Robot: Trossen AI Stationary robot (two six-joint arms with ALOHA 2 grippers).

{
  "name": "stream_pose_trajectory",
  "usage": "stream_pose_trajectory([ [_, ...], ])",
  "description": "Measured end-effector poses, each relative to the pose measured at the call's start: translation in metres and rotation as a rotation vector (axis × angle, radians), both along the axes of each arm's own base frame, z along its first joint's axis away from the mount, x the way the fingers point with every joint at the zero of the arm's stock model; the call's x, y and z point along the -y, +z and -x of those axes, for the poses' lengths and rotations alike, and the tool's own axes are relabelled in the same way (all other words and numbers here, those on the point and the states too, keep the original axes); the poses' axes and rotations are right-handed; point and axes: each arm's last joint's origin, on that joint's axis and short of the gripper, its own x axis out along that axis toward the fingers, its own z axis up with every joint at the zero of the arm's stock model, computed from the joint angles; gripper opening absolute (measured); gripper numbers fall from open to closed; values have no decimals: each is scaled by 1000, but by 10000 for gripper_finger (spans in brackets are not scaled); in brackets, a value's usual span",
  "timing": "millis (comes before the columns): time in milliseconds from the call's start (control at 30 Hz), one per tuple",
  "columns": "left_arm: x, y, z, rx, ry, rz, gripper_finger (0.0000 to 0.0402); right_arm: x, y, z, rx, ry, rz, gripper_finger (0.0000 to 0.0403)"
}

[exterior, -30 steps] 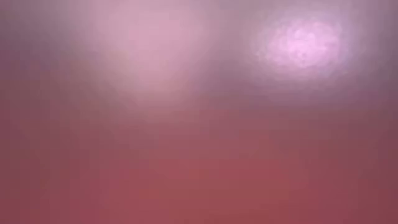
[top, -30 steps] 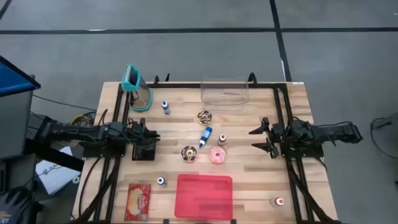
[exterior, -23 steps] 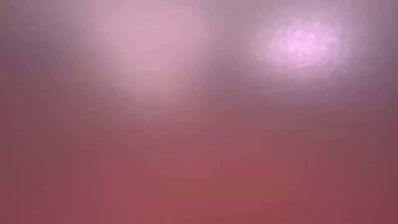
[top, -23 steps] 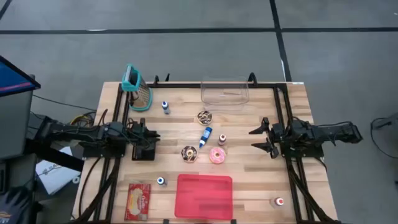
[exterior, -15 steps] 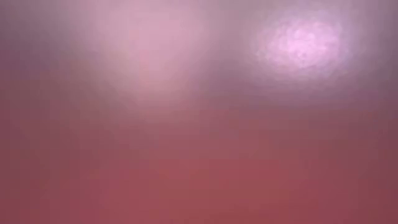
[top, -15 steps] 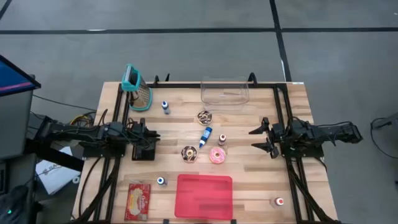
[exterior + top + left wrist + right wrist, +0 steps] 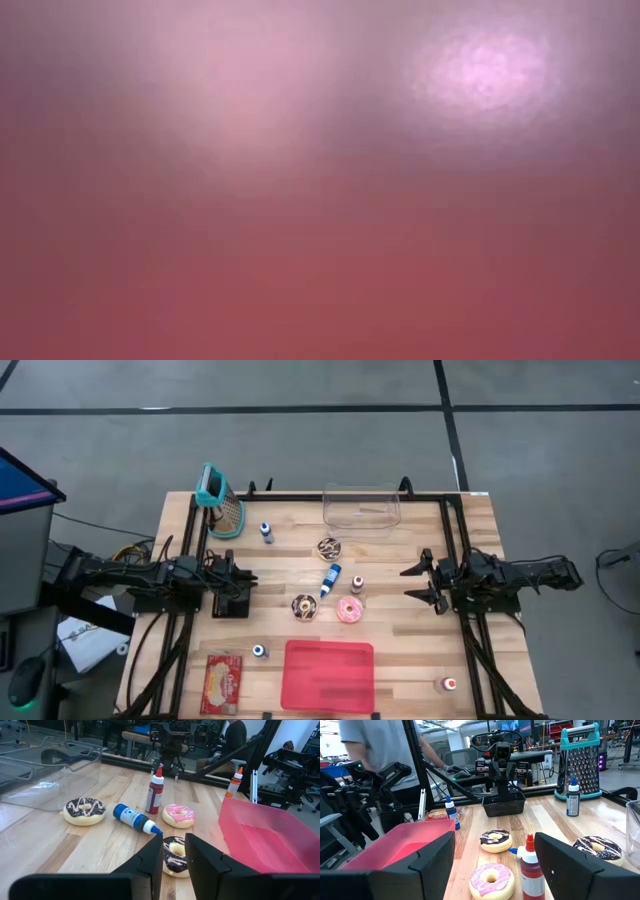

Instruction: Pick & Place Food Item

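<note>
Blue bottle (image 7: 330, 580) among donuts; left tool (image 7: 243, 586) narrow, empty; right tool (image 7: 418, 582) apart.

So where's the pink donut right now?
From above, the pink donut lies mid-table, right of a chocolate donut and just below a small red bottle.

Grey floor (image 7: 300, 450) with dark seams; cluttered workshop behind table.

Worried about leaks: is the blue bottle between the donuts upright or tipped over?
Tipped over. The blue bottle lies flat on the table, while the red bottle stands.
</note>
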Motion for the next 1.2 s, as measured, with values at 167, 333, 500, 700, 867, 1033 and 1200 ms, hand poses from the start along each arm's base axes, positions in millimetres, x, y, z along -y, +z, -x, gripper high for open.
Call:
stream_pose_trajectory([
  [167,0,0,0,0,-1,0,76,0,0,0,0,0,0,265],
  [333,0,0,0,0,-1,0,76,0,0,0,0,0,0,265],
  [500,0,0,0,0,-4,1,76,0,0,0,0,0,0,265],
  [700,0,0,0,0,-4,1,76,0,0,0,0,0,0,265],
  [867,0,1,0,7,-2,1,76,0,0,0,0,0,0,265],
  [1033,-2,6,-1,93,115,386,76,0,0,0,0,0,0,265],
  [1200,-4,5,0,147,231,695,76,0,0,0,0,0,0,265],
])
